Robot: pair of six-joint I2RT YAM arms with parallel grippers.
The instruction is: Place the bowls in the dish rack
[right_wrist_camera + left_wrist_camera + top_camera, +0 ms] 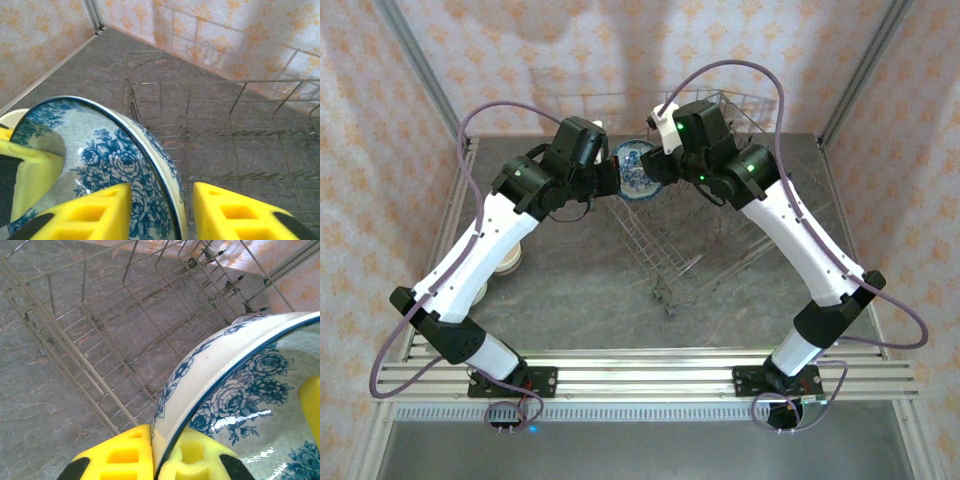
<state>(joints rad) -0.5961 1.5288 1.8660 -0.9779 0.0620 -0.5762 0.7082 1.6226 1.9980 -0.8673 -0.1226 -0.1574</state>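
Dish rack [660, 245]: centre frame, below both wrists. Patterned bowl [633, 172]: upper centre, on edge, over rack's left side. L gripper [160, 435]: clamped on rim. R gripper [161, 192]: straddles opp. rim, jaws apart. Tines lie right of bowl, R arm's side.

Soft, even overhead light — a white glint streaks the bowl [235, 390], its near rim blurred, faint shadows crossing the wall [620, 60].
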